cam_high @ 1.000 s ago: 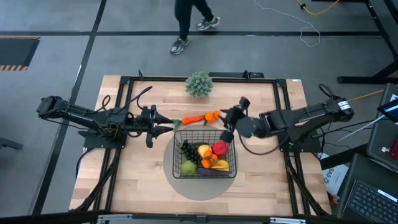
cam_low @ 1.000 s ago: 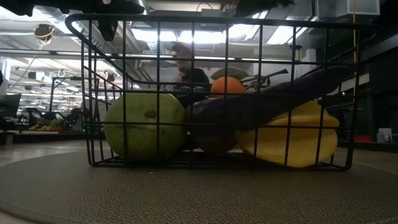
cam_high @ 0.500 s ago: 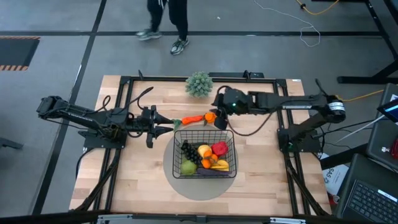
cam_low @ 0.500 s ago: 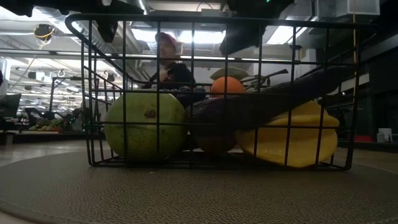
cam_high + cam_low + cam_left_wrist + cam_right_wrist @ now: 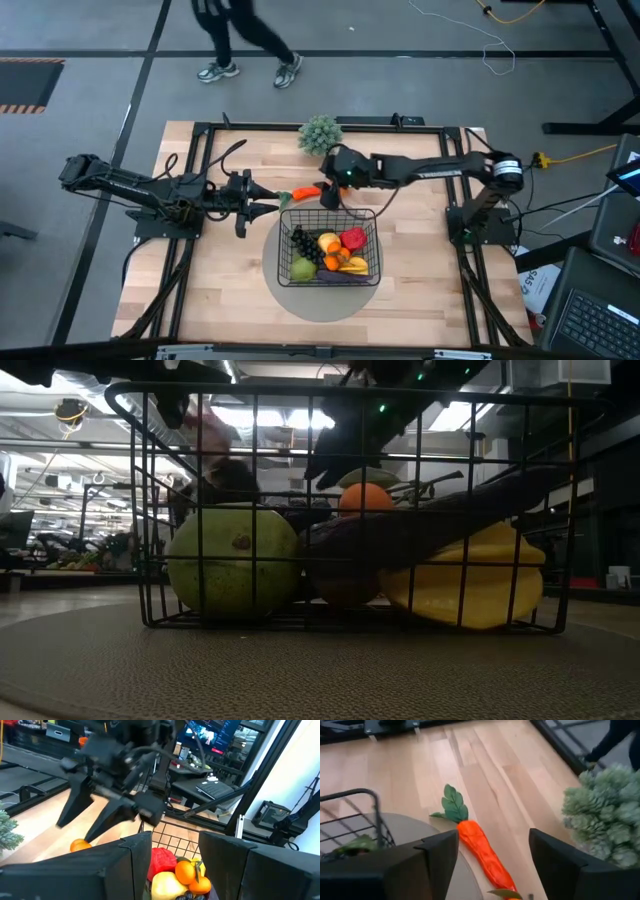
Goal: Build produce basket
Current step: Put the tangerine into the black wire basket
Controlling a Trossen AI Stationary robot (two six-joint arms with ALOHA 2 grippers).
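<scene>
Right wrist view: our right gripper (image 5: pixel 487 865), fingers spread, hangs over the orange toy carrot (image 5: pixel 482 852) lying on the wooden counter (image 5: pixel 220 270) behind the black wire-mesh basket (image 5: pixel 331 256); we judge a descent and pinch comes next. Left gripper (image 5: pixel 272 203) waits open beside the basket.

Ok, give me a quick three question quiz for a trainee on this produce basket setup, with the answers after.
1. True or false: the carrot already lies inside the basket.
2. Which end effector is over the carrot: A) left, B) right?
3. Fill in: in the low view, the round fruit at the basket's left end is a green ____.

Key:
1. False. It lies on the table just outside, behind the basket.
2. B. The right end effector is there, fingers open; the left end effector waits beside the basket.
3. Pear.
</scene>
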